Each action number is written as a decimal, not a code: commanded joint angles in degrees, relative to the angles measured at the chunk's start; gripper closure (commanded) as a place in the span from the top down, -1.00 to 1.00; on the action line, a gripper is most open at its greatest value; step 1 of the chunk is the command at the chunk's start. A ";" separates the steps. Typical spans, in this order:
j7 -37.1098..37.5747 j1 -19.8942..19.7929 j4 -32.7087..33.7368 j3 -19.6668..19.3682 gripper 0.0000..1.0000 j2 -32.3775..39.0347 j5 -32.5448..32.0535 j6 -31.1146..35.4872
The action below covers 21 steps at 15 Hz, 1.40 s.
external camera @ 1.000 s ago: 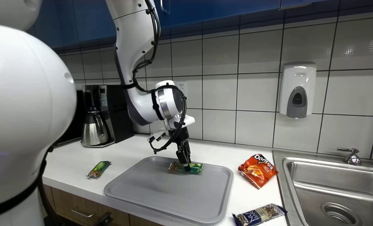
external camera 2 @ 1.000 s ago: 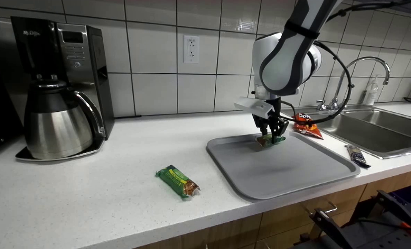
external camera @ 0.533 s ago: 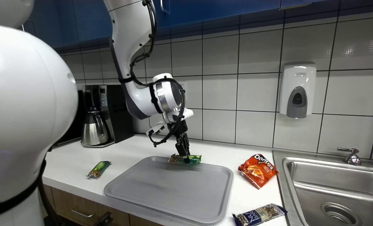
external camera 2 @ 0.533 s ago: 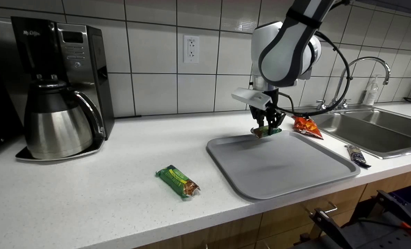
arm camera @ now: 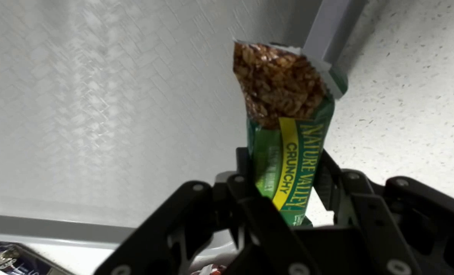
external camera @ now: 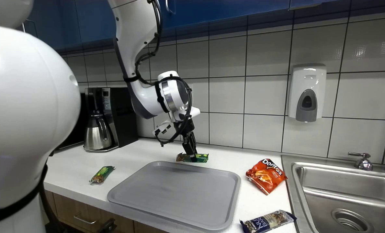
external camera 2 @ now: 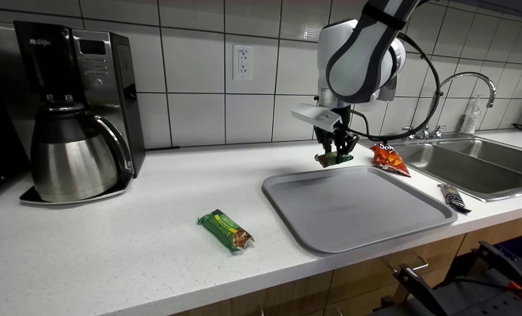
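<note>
Above the edge of the gray tray (external camera: 176,197) nearest the tiled wall (external camera: 226,97), the end effector (arm camera: 286,172) grasps a green granola bar (arm camera: 288,133), clamped across its long sides. From the wrist view, the bar lies across the tray's rim, partly over the tray and partly over the speckled white table (external camera 2: 164,245), and it hangs clear of both. Its lettering reads "NATURE VALLEY" and "CRUNCHY", the latter on a yellow band, with a brown oat pattern at one end.

Left of the tray in both exterior views, a second green bar (external camera 2: 226,231) lies flat on the table. Farther left of the tray stands a coffee maker (external camera 2: 96,61) with a steel carafe (external camera 2: 74,164). Just right of the tray, near its back corner, rests a red Doritos bag (external camera: 266,176); near the tray's front right corner lies a dark blue snack bar (external camera: 266,221). Farther right of the tray, a steel sink (external camera: 338,178) is set into the table.
</note>
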 commanded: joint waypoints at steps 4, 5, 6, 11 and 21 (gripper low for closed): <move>-0.98 -0.97 4.68 1.13 -0.65 2.54 0.16 0.52; -1.15 -1.00 5.41 1.23 -0.65 3.19 0.37 0.58; -1.30 -1.02 6.08 1.30 -0.65 3.81 0.55 0.67; -2.51 -1.08 9.79 1.68 -0.65 7.07 1.82 0.75; -5.94 -1.02 16.22 1.77 -0.65 13.41 5.47 0.36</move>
